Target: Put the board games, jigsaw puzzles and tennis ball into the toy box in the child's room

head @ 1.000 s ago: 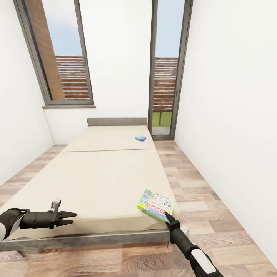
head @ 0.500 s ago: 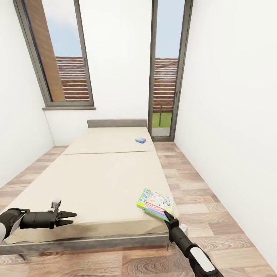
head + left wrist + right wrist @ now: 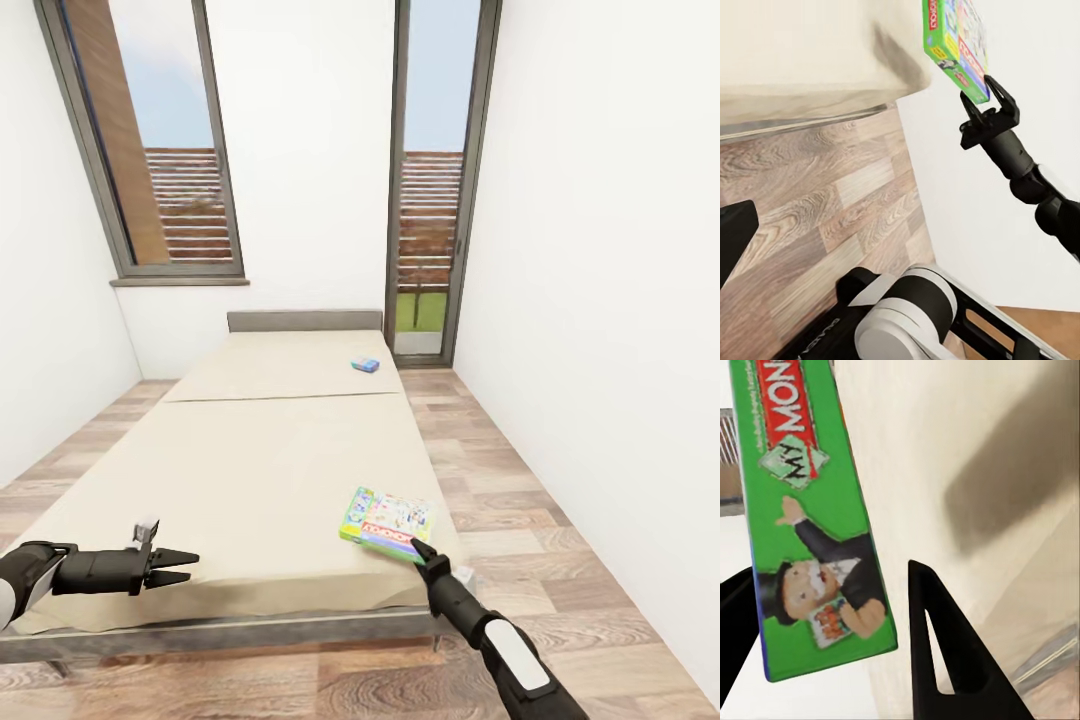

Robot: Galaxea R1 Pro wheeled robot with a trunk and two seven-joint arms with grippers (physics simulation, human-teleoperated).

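Note:
A green, colourfully printed board game (image 3: 385,520) hangs just above the front right corner of the beige bed (image 3: 250,450), casting a shadow on the mattress. My right gripper (image 3: 418,548) is shut on its near edge; the right wrist view has the green Monopoly box side (image 3: 810,510) between the black fingers (image 3: 937,645). The left wrist view looks across at the same box (image 3: 956,45) and right gripper (image 3: 982,90). A second, small blue board game (image 3: 365,365) lies near the grey headboard. My left gripper (image 3: 190,565) hovers open over the bed's front left edge, holding nothing.
The bed reaches from the front to the far wall under a tall window (image 3: 165,150). A strip of wood-plank floor (image 3: 500,480) runs between the bed and the right white wall, ending at a narrow glass door (image 3: 430,200).
My right gripper has moved left and slightly forward with the green board game, which has shifted left along the bed's corner and turned a little. The left arm has stayed put.

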